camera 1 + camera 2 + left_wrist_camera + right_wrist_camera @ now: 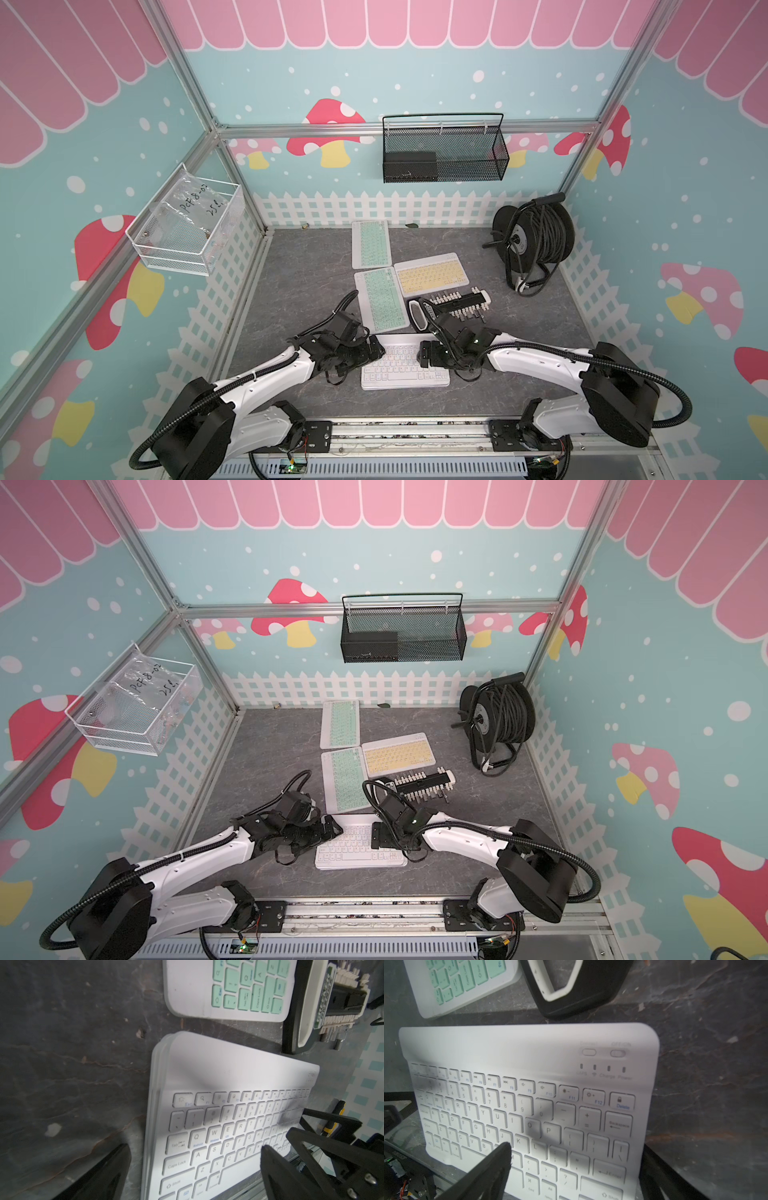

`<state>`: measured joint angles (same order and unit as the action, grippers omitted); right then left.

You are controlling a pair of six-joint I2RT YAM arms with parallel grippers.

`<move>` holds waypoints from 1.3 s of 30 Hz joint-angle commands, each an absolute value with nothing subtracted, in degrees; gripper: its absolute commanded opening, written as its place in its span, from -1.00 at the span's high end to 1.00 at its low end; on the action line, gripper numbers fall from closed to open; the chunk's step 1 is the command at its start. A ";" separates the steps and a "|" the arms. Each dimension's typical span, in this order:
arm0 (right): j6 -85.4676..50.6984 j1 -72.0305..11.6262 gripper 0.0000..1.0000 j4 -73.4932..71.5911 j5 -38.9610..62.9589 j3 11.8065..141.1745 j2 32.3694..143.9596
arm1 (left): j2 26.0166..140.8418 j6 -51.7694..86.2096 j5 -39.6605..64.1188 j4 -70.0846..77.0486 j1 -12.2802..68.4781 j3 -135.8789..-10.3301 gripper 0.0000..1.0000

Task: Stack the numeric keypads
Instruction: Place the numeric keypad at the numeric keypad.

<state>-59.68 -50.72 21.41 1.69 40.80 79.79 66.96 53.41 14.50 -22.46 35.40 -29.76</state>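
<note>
Finding: the white keypad stack [405, 368] lies at the front centre of the table [299, 282]. The left wrist view shows several white frames layered at its corner [154, 1068]; the count cannot be told. Not yet stacked: a mint keypad [384, 299] just behind the stack, a yellow keypad [431, 274] beside it, and a second mint keypad [371, 244] at the back.

Risks, in my judgement:
- One of the left tool's fingers [276, 1167] and one of the right tool's fingers [492, 1167] hang over the keys, so a low or sideways retreat could drag the top keypad out of line.
- The layers are smooth and slim, and a nudge at either end may fan them.
- The nearer mint keypad lies flat, with the black peg holder [461, 303] just beside its edge. A wide approach could catch the holder, and a finger may fail to get under so thin a frame.

Pose: both arms reach inward from the front rail, wrists bent down, tools facing each other. The left tool [375, 349] is at the stack's left end and the right tool [424, 354] at its right end. Each is spread wide across an end of the stack and grips nothing.
</note>
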 commanded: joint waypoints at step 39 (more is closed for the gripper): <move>-61.62 -52.59 -0.99 20.48 -1.05 40.52 82.18 | 69.77 58.27 7.67 -26.72 43.95 -33.93 -1.00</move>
